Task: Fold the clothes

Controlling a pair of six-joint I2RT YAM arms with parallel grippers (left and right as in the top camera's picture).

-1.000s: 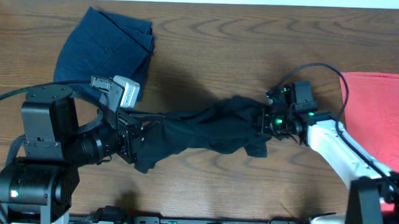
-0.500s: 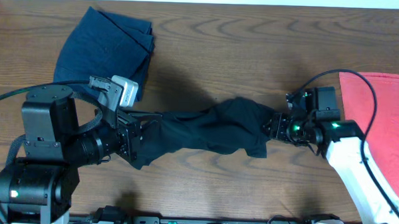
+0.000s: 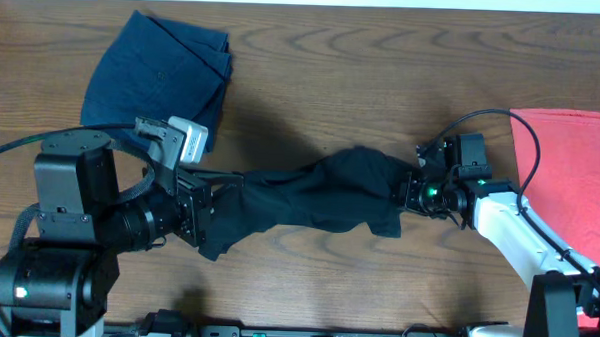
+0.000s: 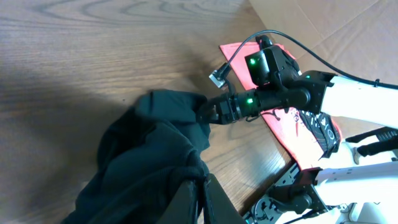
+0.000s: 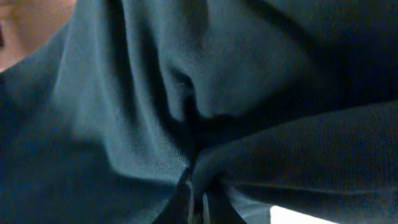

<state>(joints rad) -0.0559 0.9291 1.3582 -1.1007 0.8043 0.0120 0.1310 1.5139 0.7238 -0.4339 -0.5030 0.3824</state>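
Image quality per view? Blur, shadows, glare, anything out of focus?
Overhead: sharp, evenly lit, soft shadow on the table above the black T-shirt. Left wrist: in focus, broad shadow darkens the wood at left, green LEDs glow bright. Right wrist: lens almost against the shirt, dark cloth fills the frame, partly blurred.

Three garments (black T-shirt (image 3: 319,194), navy one (image 3: 153,73), coral-red one (image 3: 570,178)); two pincers (image 3: 203,209) (image 3: 405,189)

Right claw (image 3: 402,189) back at black T-shirt (image 3: 309,194), seemingly re-pinched after briefly opening
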